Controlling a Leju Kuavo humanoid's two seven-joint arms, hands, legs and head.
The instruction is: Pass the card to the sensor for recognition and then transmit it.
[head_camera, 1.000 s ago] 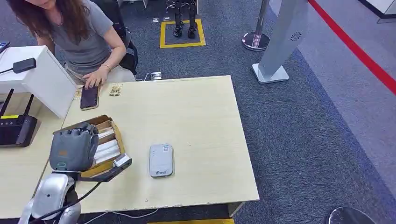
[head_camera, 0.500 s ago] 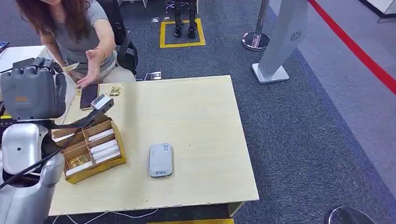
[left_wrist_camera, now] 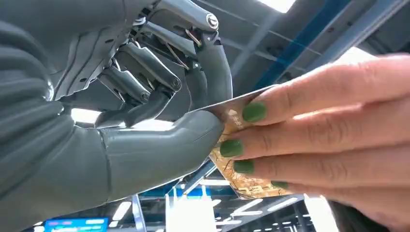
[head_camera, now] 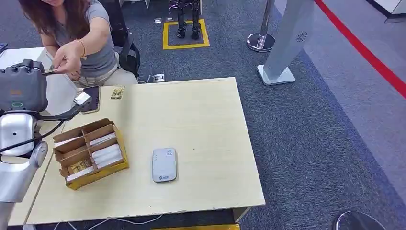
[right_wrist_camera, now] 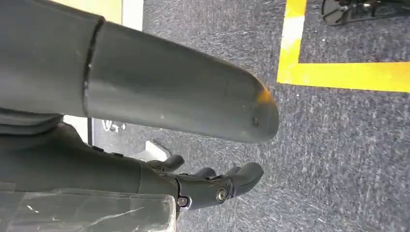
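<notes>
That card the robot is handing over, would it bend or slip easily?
The card looks thin and flat, so probably light and a little springy. It stays straight between the left hand and the person's hand, so likely fairly stiff. Its glossy face may slip from a thumb-and-fingers pinch.

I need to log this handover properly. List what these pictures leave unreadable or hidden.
- Card: its print is covered in the left wrist view by the person's fingers and the left hand; in the head view it is too small.
- Sensor: label too small in the head view.
- Right hand: partly cut off behind its cover in the right wrist view.
</notes>
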